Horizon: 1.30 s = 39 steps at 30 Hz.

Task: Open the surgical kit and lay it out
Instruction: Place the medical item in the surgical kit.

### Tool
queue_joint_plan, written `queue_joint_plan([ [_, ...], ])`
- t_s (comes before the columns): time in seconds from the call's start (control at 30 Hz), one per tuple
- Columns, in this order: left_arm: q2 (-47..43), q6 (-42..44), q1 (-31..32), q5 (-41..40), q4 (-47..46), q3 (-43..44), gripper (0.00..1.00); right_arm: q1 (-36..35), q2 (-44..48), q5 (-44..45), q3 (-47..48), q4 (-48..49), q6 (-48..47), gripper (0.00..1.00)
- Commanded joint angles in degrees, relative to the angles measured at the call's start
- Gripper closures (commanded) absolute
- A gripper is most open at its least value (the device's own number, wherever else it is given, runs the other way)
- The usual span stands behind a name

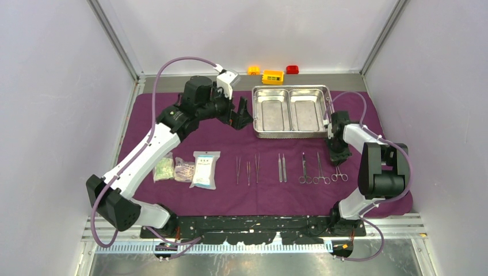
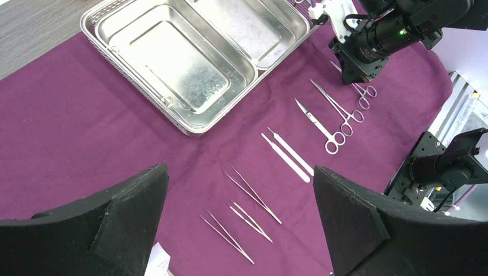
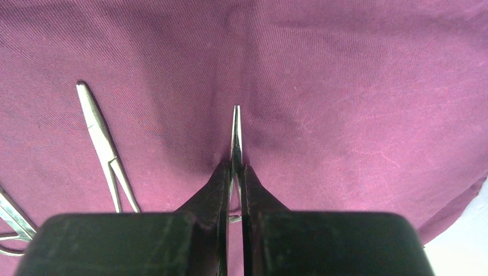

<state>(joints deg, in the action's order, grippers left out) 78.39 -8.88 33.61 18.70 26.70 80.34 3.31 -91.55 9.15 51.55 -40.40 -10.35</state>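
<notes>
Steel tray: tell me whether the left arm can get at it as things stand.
Probably yes. The left end effector hangs open just left of the two-compartment steel tray, with only bare purple cloth between them.

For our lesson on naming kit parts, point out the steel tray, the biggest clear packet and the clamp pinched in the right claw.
Steel tray (image 1: 271,112), top view, bare floor of its left compartment.
Biggest clear packet (image 1: 205,169), top view, its middle.
Clamp (image 3: 236,129), right wrist view, its pointed tip.
</notes>
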Motion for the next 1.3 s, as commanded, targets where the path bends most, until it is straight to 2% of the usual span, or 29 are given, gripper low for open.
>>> queue_joint_plan([
  [0.0, -2.54, -0.61, -0.36, 1.03, -1.18, -0.22, 0.01, -0.24, 0.06, 0.89, 0.45, -0.20, 0.59, 0.90],
  [0.33, -2.80, -0.52, -0.67, 0.77, -1.25, -0.43, 0.01, -0.38, 0.42, 1.04, 0.32, -0.69, 0.39, 0.88],
  [0.7, -3.33, -0.69, -0.95, 0.89, -1.31, -0.58, 0.00, -0.41, 0.70, 1.13, 0.48, -1.22, 0.33, 0.77],
  [1.03, -3.57, -0.72, -1.01, 0.97, -1.42, -0.69, 0.00, -0.50, 1.23, 1.49, 0.87, -1.90, 0.50, 0.74],
  [1.13, -3.76, -0.40, -1.02, 0.70, -1.39, -0.78, 0.00, -0.50, 1.50, 1.36, 1.51, -2.45, 0.80, 0.70],
  [1.27, -4.10, 1.14, -1.08, -0.58, -1.20, -0.82, 0.00, -0.50, 3.34, 0.35, 4.26, -3.67, 1.81, 0.57],
])
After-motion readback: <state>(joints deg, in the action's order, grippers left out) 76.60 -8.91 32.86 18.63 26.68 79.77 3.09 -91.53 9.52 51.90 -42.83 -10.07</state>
